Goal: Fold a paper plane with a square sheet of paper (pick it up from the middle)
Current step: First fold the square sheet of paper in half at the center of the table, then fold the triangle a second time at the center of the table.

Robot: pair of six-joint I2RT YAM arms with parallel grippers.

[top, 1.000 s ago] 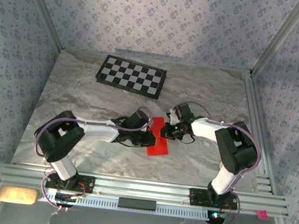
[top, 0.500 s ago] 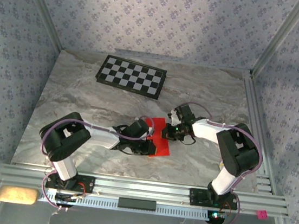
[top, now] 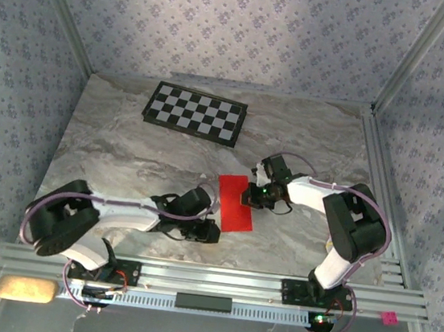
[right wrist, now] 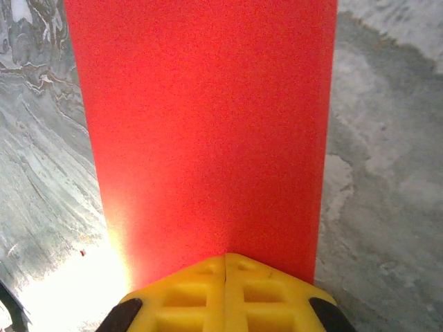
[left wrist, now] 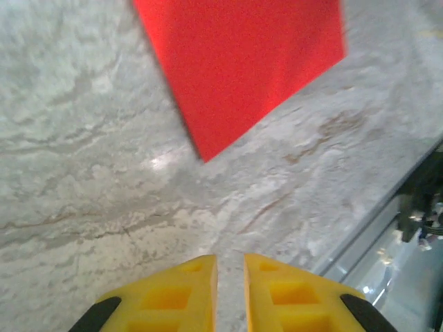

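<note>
The square sheet of paper (top: 234,203) is bright red, folded to a narrow rectangle and flat on the marble table. My right gripper (top: 252,194) is shut, its yellow fingertips (right wrist: 225,263) pressed together on the sheet's right edge; the red sheet (right wrist: 208,131) stretches away from them. My left gripper (top: 214,231) is low over the table just near-left of the sheet. Its fingers (left wrist: 201,273) stand a narrow gap apart around nothing, the gripper (left wrist: 230,257) aimed at the sheet's near corner (left wrist: 242,76). No dart shape shows.
A black-and-white checkerboard (top: 196,113) lies at the back left. An aluminium rail (top: 208,276) runs along the near table edge, also seen as the rail (left wrist: 387,228) close to my left gripper. Another rail (top: 381,194) borders the right side.
My left arm has drawn back off the red sheet toward the near left, and its jaws have parted a little. The sheet now lies flat. The right gripper has stayed put.
</note>
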